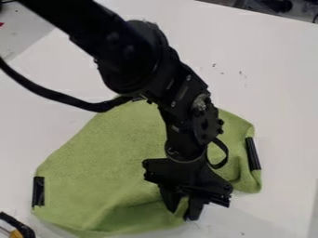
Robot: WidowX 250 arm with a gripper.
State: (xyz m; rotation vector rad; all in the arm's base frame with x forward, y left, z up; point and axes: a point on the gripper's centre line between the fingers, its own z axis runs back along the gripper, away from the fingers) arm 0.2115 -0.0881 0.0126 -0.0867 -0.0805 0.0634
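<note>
Fingers (195, 208) are apart at the tips right now, pointing down at the lower edge of the green cloth (99, 162), with a bit of the fabric showing in the gap between them. Can't tell from my end whether they're actually pressing on it. The gripper (182, 215) sits a little right of centre in the lower part of my view, and the black arm (133, 56) slants down to it from the upper left, covering a good chunk of the cloth on the way.

The cloth is spread out on the white surface (273, 97), not flat though — I've got soft folds running toward the fingers and a rumpled bit over on the right side. There's a black strip (38, 191) on its left edge and another black strip (253, 153) on the right edge, both well apart from the fingers.

Also got a thick black cable (59, 96) looping out from the left side of the view to the arm, plus some small dark marks (242, 74) up on the surface. Bottom left corner has a black and orange thing (20, 228) poking in — no idea what that is.
</note>
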